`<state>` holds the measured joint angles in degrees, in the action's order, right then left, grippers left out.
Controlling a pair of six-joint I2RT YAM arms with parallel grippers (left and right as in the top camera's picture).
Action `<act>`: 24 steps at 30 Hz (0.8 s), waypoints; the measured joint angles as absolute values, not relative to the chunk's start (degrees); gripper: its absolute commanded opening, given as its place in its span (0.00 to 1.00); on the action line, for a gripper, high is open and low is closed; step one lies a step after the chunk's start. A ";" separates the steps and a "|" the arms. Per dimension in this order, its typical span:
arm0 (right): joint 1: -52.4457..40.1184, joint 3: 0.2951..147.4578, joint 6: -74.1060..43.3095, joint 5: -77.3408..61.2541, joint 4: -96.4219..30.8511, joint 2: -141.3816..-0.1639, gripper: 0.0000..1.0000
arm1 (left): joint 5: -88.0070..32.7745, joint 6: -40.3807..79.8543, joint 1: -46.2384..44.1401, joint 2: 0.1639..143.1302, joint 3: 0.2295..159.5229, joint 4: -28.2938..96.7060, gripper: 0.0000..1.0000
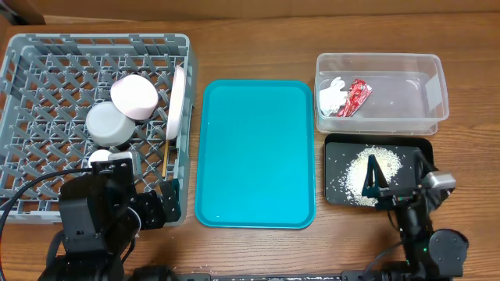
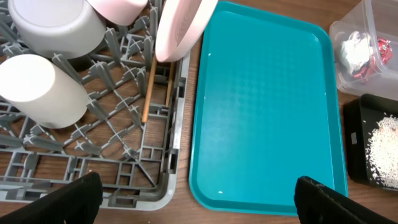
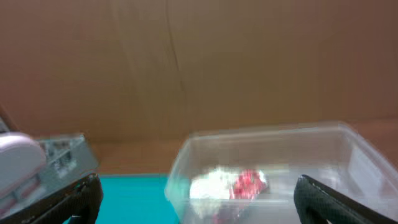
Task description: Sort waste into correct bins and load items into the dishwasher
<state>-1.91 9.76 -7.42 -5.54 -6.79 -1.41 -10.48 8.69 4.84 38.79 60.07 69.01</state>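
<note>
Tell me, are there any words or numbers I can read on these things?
None can be read.
The red wrapper in the clear tub may carry print, but it is too small and blurred to tell.
The dish rack, teal tray and black tray show no writing.

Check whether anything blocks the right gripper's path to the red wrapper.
Only the near wall of the clear tub stands between the right gripper and the red wrapper; no lid shows on top. The white tissue lies beside the wrapper, not over it.
</note>
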 measured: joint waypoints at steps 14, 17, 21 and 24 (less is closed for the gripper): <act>-1.91 1.06 -7.46 -2.90 -3.90 -0.58 1.00 | -10.48 8.69 4.84 38.79 60.07 68.99 1.00; -1.91 1.06 -7.46 -2.72 -4.97 -0.69 1.00 | -10.48 8.69 4.84 38.79 60.07 68.99 1.00; -1.91 1.06 -7.46 -2.55 -4.99 -0.69 1.00 | -10.48 8.69 4.84 38.79 60.07 69.01 1.00; -1.91 1.06 -7.44 -2.55 -4.97 -0.69 1.00 | -10.48 8.69 4.84 38.79 60.07 69.01 1.00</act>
<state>-1.91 1.06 -7.44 -2.55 -4.97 -0.69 -10.48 8.69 4.84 38.79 60.07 69.01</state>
